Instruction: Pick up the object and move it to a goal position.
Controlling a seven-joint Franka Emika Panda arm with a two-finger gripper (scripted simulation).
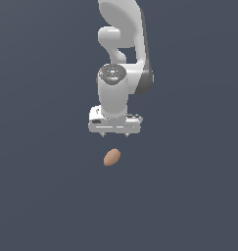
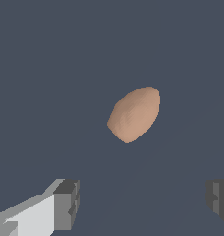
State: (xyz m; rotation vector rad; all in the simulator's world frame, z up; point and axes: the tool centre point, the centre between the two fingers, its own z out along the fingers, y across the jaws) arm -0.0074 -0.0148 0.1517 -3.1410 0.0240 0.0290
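Observation:
The object (image 1: 111, 157) is a small tan-orange egg-shaped oval lying on the dark grey surface, just in front of the white arm in the exterior view. The wrist view shows the object (image 2: 134, 114) large and tilted, untouched. My gripper (image 1: 114, 133) hangs above and slightly behind it, with only the short tips of its fingers showing under the white hand. In the wrist view the gripper (image 2: 143, 203) is open: two grey fingertips (image 2: 67, 203) stand far apart with nothing between them, and the object lies beyond the gap.
The white arm (image 1: 123, 44) rises behind the gripper toward the top of the exterior view. A plain dark grey surface (image 1: 42, 196) stretches all around.

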